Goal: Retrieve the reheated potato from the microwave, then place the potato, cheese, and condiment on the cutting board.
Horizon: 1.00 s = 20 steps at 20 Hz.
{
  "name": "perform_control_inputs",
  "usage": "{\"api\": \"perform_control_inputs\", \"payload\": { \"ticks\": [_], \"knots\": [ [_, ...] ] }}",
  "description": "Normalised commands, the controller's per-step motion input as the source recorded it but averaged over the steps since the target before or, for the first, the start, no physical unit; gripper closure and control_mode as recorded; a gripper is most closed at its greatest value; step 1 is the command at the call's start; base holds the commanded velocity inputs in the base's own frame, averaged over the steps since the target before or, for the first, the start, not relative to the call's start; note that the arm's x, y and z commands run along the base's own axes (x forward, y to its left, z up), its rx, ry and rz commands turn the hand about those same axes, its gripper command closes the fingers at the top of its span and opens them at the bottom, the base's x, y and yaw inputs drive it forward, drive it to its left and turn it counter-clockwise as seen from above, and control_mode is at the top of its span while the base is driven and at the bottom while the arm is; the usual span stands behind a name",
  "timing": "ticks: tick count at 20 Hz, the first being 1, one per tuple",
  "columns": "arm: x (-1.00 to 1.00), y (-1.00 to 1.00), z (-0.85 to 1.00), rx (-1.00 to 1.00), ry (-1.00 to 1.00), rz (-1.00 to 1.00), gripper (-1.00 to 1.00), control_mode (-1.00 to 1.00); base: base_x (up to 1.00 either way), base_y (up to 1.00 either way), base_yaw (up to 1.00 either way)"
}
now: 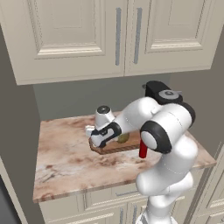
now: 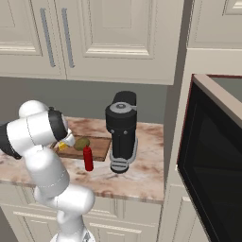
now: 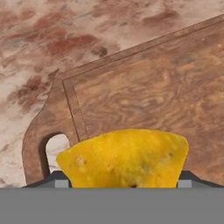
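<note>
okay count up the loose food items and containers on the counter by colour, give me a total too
Yellow: 1, the cheese between the gripper fingers over the cutting board.
Olive-brown: 1, the potato on the board.
Red: 1, the condiment on the counter.
Total: 3

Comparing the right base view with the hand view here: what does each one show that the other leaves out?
Right base view alone: the potato lying on the cutting board, the condiment standing on the counter off the board, the black coffee machine, the microwave with its door open. Hand view alone: the board's pierced handle and wood grain. Both: the cheese over the board.
</note>
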Motion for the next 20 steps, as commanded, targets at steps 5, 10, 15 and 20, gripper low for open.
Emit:
{"api": "perform_control_inputs", "payload": {
  "ticks": [5, 10, 15, 20],
  "knots": [
    [0.10, 0.00, -0.13, 0.00, 0.00, -0.06, -1.00, -1.00, 0.00, 0.00, 0.00],
    [-0.03, -0.06, 0.00, 0.00, 0.00, -0.07, -1.00, -1.00, 0.00, 0.00, 0.00],
    [-0.14, -0.18, 0.18, 0.01, 0.00, -0.09, -1.00, -1.00, 0.00, 0.00, 0.00],
    [-0.04, -0.17, 0.37, 0.02, 0.00, -0.09, -1.00, -1.00, 0.00, 0.00, 0.00]
  ]
}}
